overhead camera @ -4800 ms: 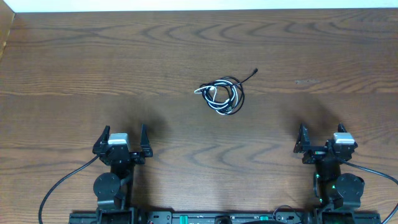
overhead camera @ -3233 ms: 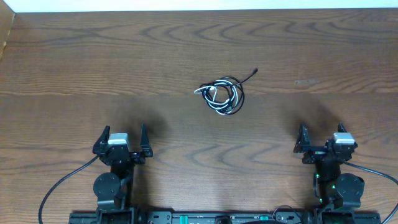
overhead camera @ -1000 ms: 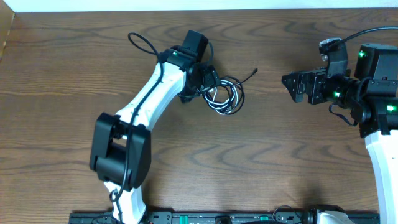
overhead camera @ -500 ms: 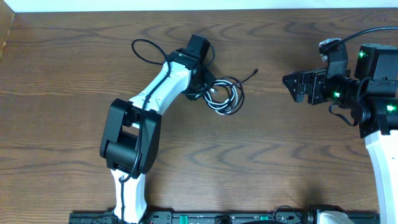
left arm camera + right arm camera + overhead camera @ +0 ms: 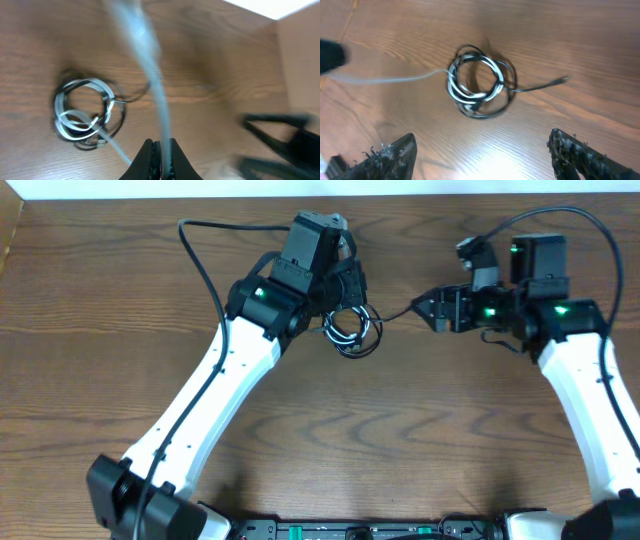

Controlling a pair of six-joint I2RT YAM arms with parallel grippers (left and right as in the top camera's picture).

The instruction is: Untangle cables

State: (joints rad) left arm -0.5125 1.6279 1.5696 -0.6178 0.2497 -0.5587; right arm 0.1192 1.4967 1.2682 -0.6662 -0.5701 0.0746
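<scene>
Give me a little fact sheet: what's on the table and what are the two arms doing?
surface: wooden table
cables: white cable and black cable, coiled together in one bundle
left pincer: shut on a white cable strand leading out of the coil
right pincer: open, holding nothing
loose end: black cable's plug end sticks out toward the right pincer

One wooden table (image 5: 100,300), seen from overhead, carries two robot arms: the left arm (image 5: 215,380) reaching in from 7 o'clock and the right arm (image 5: 580,395) from 5 o'clock. Each ends in one gripper, two in all: the left gripper (image 5: 347,283) and the right gripper (image 5: 432,308). Near 12 o'clock lies one tangle of cables (image 5: 350,330), made up of one white cable (image 5: 454,87) and one black cable (image 5: 540,87) with a single free plug end. Whether a second black strand runs through it cannot be told.
</scene>
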